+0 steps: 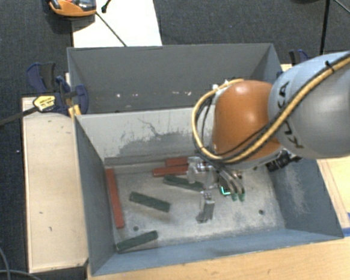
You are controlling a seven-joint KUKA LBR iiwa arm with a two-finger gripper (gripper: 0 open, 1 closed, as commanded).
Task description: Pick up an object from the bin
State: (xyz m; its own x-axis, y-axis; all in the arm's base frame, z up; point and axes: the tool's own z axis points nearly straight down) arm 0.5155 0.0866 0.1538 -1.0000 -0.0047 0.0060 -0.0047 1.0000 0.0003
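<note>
My gripper (221, 203) is low in the bin (159, 89). Its jaws are spread, beside a dark green block (177, 181).

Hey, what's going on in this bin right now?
The robot arm reaches into the grey metal bin from the right. Its gripper is low over the bin floor near the middle, beside a dark green bar. Nothing is visibly held. A reddish block, a long red stick by the left wall and two more green bars lie scattered.
</note>
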